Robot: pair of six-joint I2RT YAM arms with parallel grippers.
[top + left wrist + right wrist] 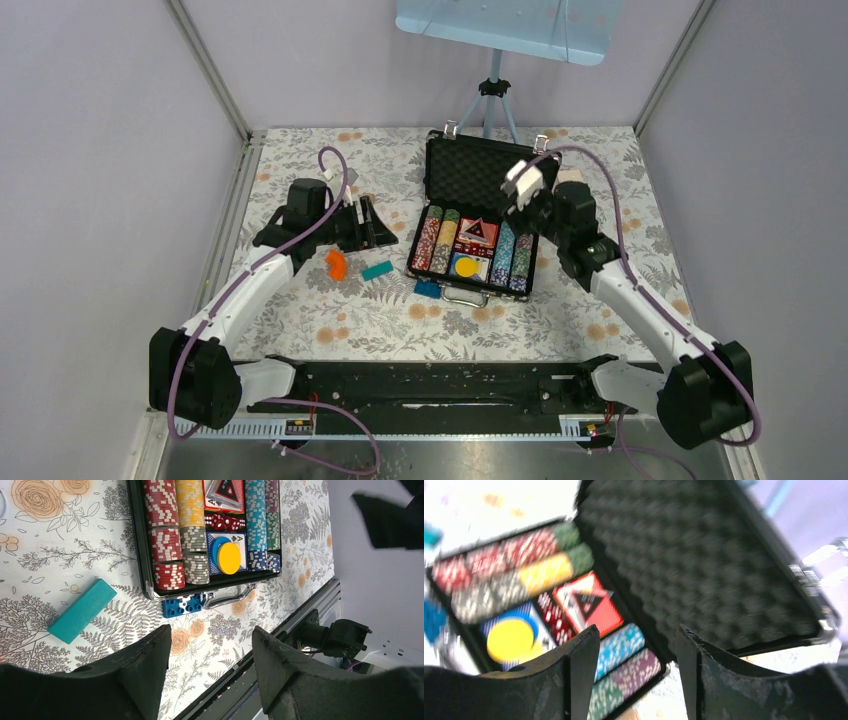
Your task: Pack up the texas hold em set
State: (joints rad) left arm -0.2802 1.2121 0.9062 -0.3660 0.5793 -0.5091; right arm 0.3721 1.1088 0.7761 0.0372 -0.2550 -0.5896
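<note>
Briefcase (500,290) lies open, 4 chip rows (432,240) seated; right hand (524,185), spread and empty, hangs by the lid (470,175), probably to close it; left hand (365,222) spread too

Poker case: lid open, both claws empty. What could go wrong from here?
1. Blue studded plastic brick lies against the front rim of the black textured briefcase, beside its silver handle; it may get shoved or foul closing.
2. Yellow round disc sits stacked on a blue disc, possibly proud of the multicoloured chip rows, so the foam-lined lid might not seat.
3. Open right claw hangs above those rows; a low swing could scatter them.
</note>
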